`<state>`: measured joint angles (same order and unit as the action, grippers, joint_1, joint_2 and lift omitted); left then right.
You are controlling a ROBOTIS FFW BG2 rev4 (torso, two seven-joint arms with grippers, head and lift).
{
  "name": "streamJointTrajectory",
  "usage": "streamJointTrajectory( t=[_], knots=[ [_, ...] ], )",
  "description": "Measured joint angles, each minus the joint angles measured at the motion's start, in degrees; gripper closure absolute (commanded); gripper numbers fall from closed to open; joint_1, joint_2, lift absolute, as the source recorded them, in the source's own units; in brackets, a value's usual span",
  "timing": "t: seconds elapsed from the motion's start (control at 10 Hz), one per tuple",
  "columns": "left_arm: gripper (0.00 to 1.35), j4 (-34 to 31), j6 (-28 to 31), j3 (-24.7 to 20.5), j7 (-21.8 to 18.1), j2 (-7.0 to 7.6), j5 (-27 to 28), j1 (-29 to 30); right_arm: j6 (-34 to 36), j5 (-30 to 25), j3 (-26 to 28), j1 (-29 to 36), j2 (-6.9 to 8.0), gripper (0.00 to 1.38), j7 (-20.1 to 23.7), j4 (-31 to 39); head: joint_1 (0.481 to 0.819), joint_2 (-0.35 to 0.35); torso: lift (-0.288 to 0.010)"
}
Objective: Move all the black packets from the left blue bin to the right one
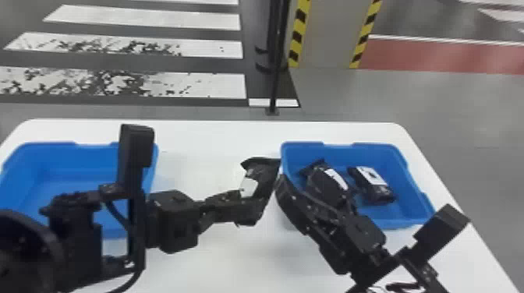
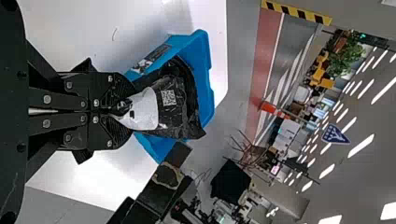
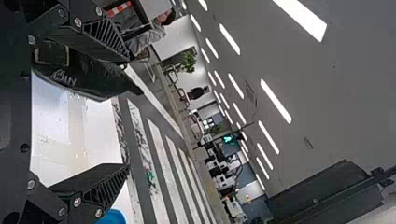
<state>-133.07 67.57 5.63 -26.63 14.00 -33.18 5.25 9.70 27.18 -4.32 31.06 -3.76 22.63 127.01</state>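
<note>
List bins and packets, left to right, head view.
Left blue bin → black packet held by the left gripper → right blue bin, inside it one black packet, then another further right.

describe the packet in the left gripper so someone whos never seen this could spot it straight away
On the white table, find the right blue bin. In the head view, by its left rim, the left gripper's jaws grip a black packet with a white patch. Two others with white patches lie inside that bin; this one alone is held in the jaws.
</note>
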Motion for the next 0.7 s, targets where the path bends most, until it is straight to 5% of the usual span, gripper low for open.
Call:
streamJointTrajectory(
  t=[0.2, 0.4, 0.7],
  knots=[
    [1.21, 0.7, 0.0, 2.2, -0.1, 0.09, -1.0, -0.8, 0.1, 0.6, -2.2, -1.7, -0.41, 0.40, 0.1, -1.2, 0.695, -0.107, -0.185],
    [1.21, 0.8, -0.3, 3.5, -0.2, 0.15, -2.0, -1.1, 0.9, 2.5, -2.5, -3.0, -0.43, 1.19, 0.1, -3.3, 0.695, -0.117, -0.185],
    [1.20, 0.8, -0.5, 3.0, -0.2, 0.16, -2.1, -0.7, 0.2, 7.6, -2.6, -2.9, -0.34, 1.28, 0.4, -5.7, 0.695, -0.114, -0.185]
  ],
)
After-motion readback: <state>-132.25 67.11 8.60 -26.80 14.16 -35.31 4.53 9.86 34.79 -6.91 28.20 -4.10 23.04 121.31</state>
